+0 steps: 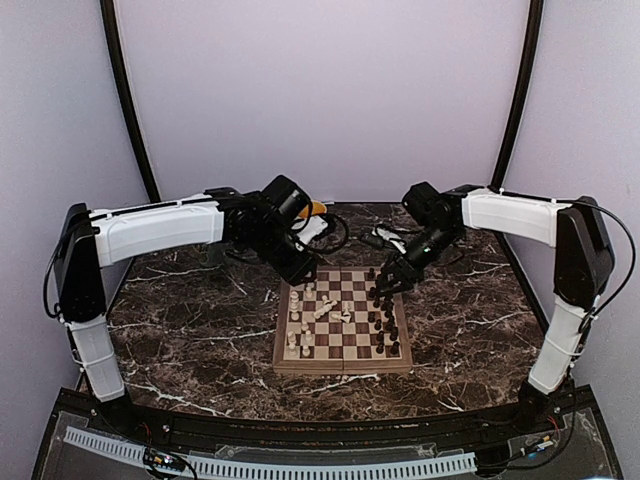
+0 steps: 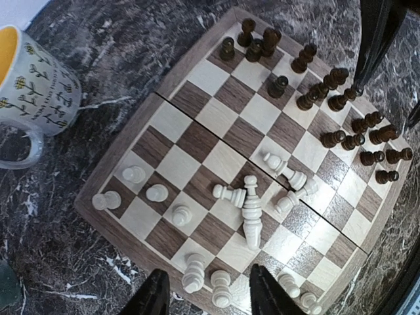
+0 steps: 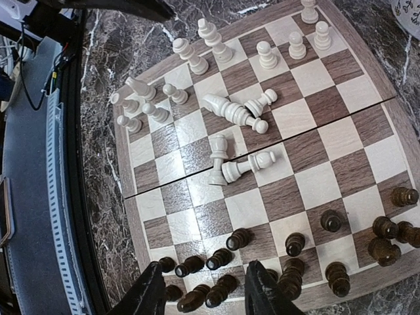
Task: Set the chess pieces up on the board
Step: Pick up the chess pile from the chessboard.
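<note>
The wooden board [image 1: 340, 367] lies mid-table. Cream-white pieces [image 1: 300, 320] stand along its left side, and several lie toppled in the middle [image 2: 251, 213]. Dark pieces [image 1: 385, 315] crowd the right side, all upright. My left gripper [image 1: 305, 272] hovers open and empty over the board's far-left edge, its fingers [image 2: 154, 298] straddling two white pieces [image 2: 193, 272]. My right gripper [image 1: 385, 287] hovers open and empty over the far-right edge, with upright dark pieces between its fingers [image 3: 266, 292].
A white flower-patterned mug [image 2: 36, 85] with a yellow inside stands beside the board's far-left corner, behind the left wrist [image 1: 316, 210]. Dark cables [image 1: 375, 238] hang from my wrists over the marble table. Curved black frame posts rise at both back corners.
</note>
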Tool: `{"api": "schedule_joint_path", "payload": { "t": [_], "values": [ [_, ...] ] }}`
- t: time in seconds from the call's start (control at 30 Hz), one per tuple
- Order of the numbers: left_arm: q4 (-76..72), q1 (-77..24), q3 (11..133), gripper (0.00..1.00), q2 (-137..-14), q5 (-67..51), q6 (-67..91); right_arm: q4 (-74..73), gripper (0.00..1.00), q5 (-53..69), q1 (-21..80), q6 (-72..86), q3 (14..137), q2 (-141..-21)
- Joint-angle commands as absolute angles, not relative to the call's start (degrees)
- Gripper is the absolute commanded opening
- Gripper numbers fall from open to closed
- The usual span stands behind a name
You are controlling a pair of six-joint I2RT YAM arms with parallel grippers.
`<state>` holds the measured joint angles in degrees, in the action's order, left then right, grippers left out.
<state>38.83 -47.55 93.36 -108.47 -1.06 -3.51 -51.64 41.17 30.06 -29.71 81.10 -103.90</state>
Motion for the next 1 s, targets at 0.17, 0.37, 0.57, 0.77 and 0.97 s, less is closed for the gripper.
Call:
{"api": "schedule_joint_path", "payload": {
  "t": [0.17, 0.37, 0.57, 0.77, 0.97],
  "values": [
    [14.2, -43.8, 74.0, 0.44, -92.1, 3.3, 8.4, -47.6, 0.32, 27.3, 40.3, -25.9, 83.6, -104.6],
    [8.3, -40.5, 64.6, 0.46, -85.6, 3.8, 15.2, -46.4, 0.28, 20.4, 45.4, -25.4, 85.4, -108.9],
    [5.9, -39.8, 60.6, 0.47, -82.9, 2.9, 16.2, -46.1, 0.25, 15.2, 47.8, -25.8, 87.5, -112.3],
    [5.5, -39.8, 59.7, 0.47, -83.2, 2.1, 15.9, -45.8, 0.23, 13.4, 48.9, -25.8, 87.8, -114.1],
    [4.7, -39.7, 59.7, 0.47, -83.9, 1.7, 15.7, -45.3, 0.23, 12.2, 49.4, -25.8, 87.8, -115.3]
  ]
}}
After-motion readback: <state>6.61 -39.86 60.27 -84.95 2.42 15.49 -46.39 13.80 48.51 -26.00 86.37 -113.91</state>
